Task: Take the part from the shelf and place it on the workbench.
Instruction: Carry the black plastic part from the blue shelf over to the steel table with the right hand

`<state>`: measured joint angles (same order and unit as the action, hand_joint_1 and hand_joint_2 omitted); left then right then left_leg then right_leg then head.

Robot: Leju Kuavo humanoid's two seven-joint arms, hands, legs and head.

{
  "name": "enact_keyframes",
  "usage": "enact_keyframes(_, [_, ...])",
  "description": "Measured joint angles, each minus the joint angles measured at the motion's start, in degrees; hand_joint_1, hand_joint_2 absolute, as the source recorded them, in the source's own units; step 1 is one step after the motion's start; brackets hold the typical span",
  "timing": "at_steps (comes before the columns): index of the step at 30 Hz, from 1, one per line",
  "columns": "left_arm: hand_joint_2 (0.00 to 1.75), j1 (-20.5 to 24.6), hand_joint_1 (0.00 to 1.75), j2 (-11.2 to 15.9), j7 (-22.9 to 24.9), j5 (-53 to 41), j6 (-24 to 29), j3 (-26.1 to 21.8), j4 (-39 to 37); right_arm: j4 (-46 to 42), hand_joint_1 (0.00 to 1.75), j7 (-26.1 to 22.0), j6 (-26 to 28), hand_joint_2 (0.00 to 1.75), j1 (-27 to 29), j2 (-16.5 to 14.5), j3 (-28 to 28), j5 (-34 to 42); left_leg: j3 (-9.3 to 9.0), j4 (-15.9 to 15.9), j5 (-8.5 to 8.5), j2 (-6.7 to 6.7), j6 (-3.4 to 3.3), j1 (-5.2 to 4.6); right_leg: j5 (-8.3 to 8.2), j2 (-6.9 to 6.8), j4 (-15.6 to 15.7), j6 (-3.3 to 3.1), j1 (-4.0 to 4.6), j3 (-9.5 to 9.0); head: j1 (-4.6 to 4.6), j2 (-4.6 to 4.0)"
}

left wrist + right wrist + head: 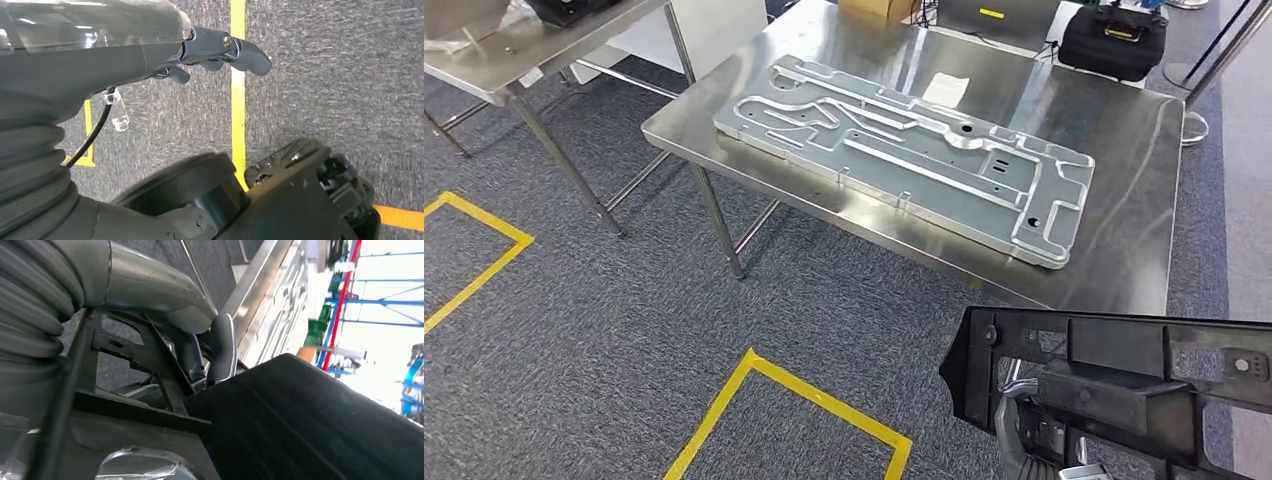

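Observation:
A black plastic part (1114,385), long and ribbed with openings, hangs low at the right of the head view, in front of the steel workbench (1124,150). My right hand (1029,445) grips it from beneath; grey fingers show under its left end. In the right wrist view the hand (200,340) wraps its thumb over the black part (300,430), with the workbench edge (255,295) just beyond. My left hand (220,50) hangs over the carpet with nothing in it, its dark fingers loosely apart.
A large machined aluminium plate (904,150) covers much of the workbench, leaving bare steel along the near and right edges. A black bag (1114,40) and a cardboard box (879,8) stand at the back. Another steel table (484,70) stands far left. Yellow tape lines (794,385) mark the carpet.

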<state>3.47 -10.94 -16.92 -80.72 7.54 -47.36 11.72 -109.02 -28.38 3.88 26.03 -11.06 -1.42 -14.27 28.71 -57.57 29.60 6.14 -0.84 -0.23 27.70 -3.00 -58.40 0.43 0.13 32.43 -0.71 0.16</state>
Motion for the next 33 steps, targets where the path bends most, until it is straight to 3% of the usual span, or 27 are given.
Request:
enact_keyframes(1, [1.75, 0.0, 0.0, 0.0, 0.0, 0.0, 0.0, 0.0, 0.0, 0.0, 1.75, 0.0, 0.0, 1.75, 0.0, 0.0, 0.0, 0.0, -0.14, 0.0, 0.15, 0.21, 0.27, 0.01, -0.11, 0.62, 0.1, -0.32, -0.15, 0.01, 0.03, 0.0])
enact_keyframes(3, [1.75, 0.0, 0.0, 0.0, 0.0, 0.0, 0.0, 0.0, 0.0, 0.0, 1.75, 0.0, 0.0, 1.75, 0.1, 0.0, 0.0, 0.0, 0.21, -1.5, 1.46, -1.57, 0.9, 0.17, -0.44, 1.66, 0.5, -0.97, -0.55, -0.05, 0.16, 0.01])
enact_keyframes(5, [1.75, 0.1, 0.0, 0.0, -0.1, 0.0, 0.0, 0.0, 0.0, 0.0, 1.75, 0.0, 0.0, 1.75, 0.0, 0.0, 0.0, 0.0, 2.63, -7.2, 4.83, -4.42, 1.43, 0.41, -0.66, 2.65, 0.7, -1.44, -0.77, -0.02, 0.35, 0.01])
enact_keyframes(7, [1.75, 0.4, 0.0, 0.0, -0.3, 0.1, -0.1, 0.0, 0.0, 0.0, 1.75, 0.0, 0.0, 1.75, -0.1, 0.0, 0.0, -0.1, 5.7, -14.3, 7.72, -5.31, 1.7, 0.49, -0.7, 3.84, 0.7, -1.6, -0.76, 0.05, 0.39, 0.01])
enact_keyframes(8, [1.75, 0.5, 0.0, 0.0, -0.3, 0.2, -0.1, 0.0, 0.0, 0.1, 1.75, 0.1, 0.1, 1.75, -0.1, 0.0, 0.0, -0.1, 6.28, -15.8, 7.72, -5.4, 1.76, 0.5, -0.7, 4.57, 0.6, -1.6, -0.76, 0.03, 0.39, 0.02])
enact_keyframes(9, [1.75, 0.5, 0.0, 0.0, -0.3, 0.2, -0.2, 0.0, 0.0, 0.1, 1.75, 0.1, 0.2, 1.75, 0.0, 0.0, 0.0, -0.2, 5.88, -15.1, 6.56, -5.51, 1.74, 0.54, -0.7, 5.38, 0.6, -1.59, -0.77, -0.03, 0.39, 0.01])
enact_keyframes(10, [1.75, 0.5, 0.0, 0.0, -0.3, 0.2, -0.2, 0.0, 0.0, 0.2, 1.75, 0.2, 0.2, 1.75, 0.0, 0.0, 0.0, -0.3, 4.63, -12.4, 4.53, -5.92, 1.66, 0.62, -0.67, 6.22, 0.4, -1.54, -0.79, -0.08, 0.39, 0.01])
enact_keyframes(12, [1.75, 0.2, 0.0, 0.0, -0.1, 0.3, -0.3, -0.1, 0.0, 0.2, 1.75, 0.3, 0.6, 1.75, -0.1, 0.0, 0.0, -0.5, 1.65, -5.2, 0.94, -8.49, 1.38, 0.88, -0.56, 7.78, -0.1, -1.24, -0.77, 0.13, 0.42, 0.01])
enact_keyframes(14, [1.75, 0.0, 0.0, 0.1, 0.0, 0.5, -0.4, -0.2, 0.0, 0.2, 1.75, 0.6, 1.0, 1.75, -0.1, 0.0, 0.0, -0.7, 0.4, -1.5, 0.19, -10.51, 0.96, 0.94, -0.66, 9.04, -0.6, -0.59, -0.83, 0.86, 0.41, 0.01])
enact_keyframes(16, [1.75, 0.1, 0.0, 0.0, 0.0, 0.5, -0.5, -0.2, 0.0, 0.2, 1.75, 0.8, 1.5, 1.75, -0.1, 0.0, 0.0, -1.2, 0.33, -0.9, 0.34, -9.86, 0.28, 0.84, -1.07, 10.22, -0.5, 0.26, -0.93, 1.48, 0.39, 0.01])
enact_keyframes(17, [1.75, 0.2, 0.0, 0.0, 0.0, 0.4, -0.6, -0.2, 0.0, 0.2, 1.75, 0.9, 1.7, 1.75, 0.0, 0.0, 0.0, -1.5, 0.23, -0.6, 0.11, -9.2, -0.15, 0.91, -1.01, 9.85, -0.7, 0.61, -0.9, 1.68, 0.37, 0.01])
enact_keyframes(19, [1.75, 0.1, 0.0, 0.0, 0.0, 0.4, -0.6, -0.2, 0.0, 0.2, 1.75, 1.1, 2.2, 1.75, -0.2, 0.0, 0.0, -1.9, -0.07, 0.1, -0.36, -7.58, -1.0, 1.11, 0.74, 7.22, -3.4, 1.19, -0.75, 3.06, -0.05, 0.01])
enact_keyframes(21, [1.75, -0.1, 0.0, 0.0, 0.0, 0.4, -0.7, -0.3, 0.0, 0.2, 1.75, 1.4, 2.7, 1.75, -0.4, 0.0, 0.0, -2.3, -0.09, 0.2, -0.46, -5.91, -1.33, 0.96, 4.15, 4.25, -10.0, 1.6, -0.84, 6.21, -0.45, 0.02])
enact_keyframes(23, [1.75, -0.1, 0.0, 0.0, 0.0, 0.5, -0.8, -0.3, 0.0, 0.3, 1.75, 1.8, 3.2, 1.75, -0.5, 0.0, 0.0, -2.7, -0.13, 0.2, -0.31, -4.43, -1.34, 0.83, 5.55, 3.41, -15.1, 1.92, -1.04, 8.72, -0.46, 0.02])
enact_keyframes(24, [1.75, -0.1, 0.0, 0.0, 0.0, 0.5, -0.9, -0.3, 0.0, 0.4, 1.75, 2.0, 3.5, 1.75, -0.5, 0.0, 0.0, -2.9, -0.23, 0.2, -0.19, -3.84, -1.29, 0.81, 4.73, 3.2, -14.9, 1.97, -1.08, 8.63, -0.46, 0.02])
enact_keyframes(25, [1.75, -0.1, 0.0, 0.0, 0.0, 0.5, -0.9, -0.3, 0.0, 0.5, 1.75, 2.2, 3.7, 1.75, -0.4, 0.0, 0.0, -3.1, -0.41, 0.2, -0.05, -3.38, -1.19, 0.8, 3.01, 2.98, -12.5, 1.91, -1.08, 7.35, -0.47, 0.01])
enact_keyframes(26, [1.75, -0.1, 0.0, 0.0, 0.0, 0.4, -1.0, -0.3, 0.0, 0.6, 1.75, 2.4, 4.0, 1.75, -0.4, 0.0, 0.0, -3.4, -0.63, 0.2, 0.12, -2.98, -1.04, 0.8, 1.0, 2.53, -8.6, 1.71, -1.03, 5.28, -0.48, 0.01])
enact_keyframes(28, [1.75, -0.1, 0.0, 0.0, 0.1, 0.4, -1.0, -0.3, 0.0, 0.6, 1.75, 2.7, 4.5, 1.75, -0.5, 0.0, 0.0, -3.8, -0.82, 0.1, 0.49, -2.43, -0.58, 0.59, -1.09, 1.29, -2.0, 0.96, -0.55, 1.73, -0.47, 0.01])
enact_keyframes(30, [1.75, 0.0, 0.0, 0.0, 0.1, 0.4, -1.0, -0.3, 0.0, 0.7, 1.75, 2.8, 5.0, 1.75, -0.5, 0.1, 0.0, -4.1, -0.87, 0.1, 0.74, -1.99, -0.07, 0.39, -0.87, 0.87, -0.2, 0.27, -0.09, 0.9, -0.43, 0.02])
enact_keyframes(32, [1.75, 0.0, 0.0, 0.0, 0.1, 0.4, -1.0, -0.4, 0.0, 0.7, 1.75, 3.0, 5.5, 1.75, -0.5, 0.1, 0.0, -4.6, -1.29, 0.1, 1.03, -1.69, 0.46, 0.38, -0.98, 1.57, 0.2, -0.27, -0.26, 0.84, -0.42, 0.02])
enact_keyframes(33, [1.75, 0.0, 0.0, 0.0, 0.1, 0.4, -1.0, -0.4, 0.0, 0.6, 1.75, 3.1, 5.8, 1.75, -0.5, 0.1, 0.0, -4.8, -1.22, -0.5, 1.62, -2.17, 0.74, 0.4, -1.11, 1.91, 0.5, -0.61, -0.46, 0.67, -0.32, 0.02])
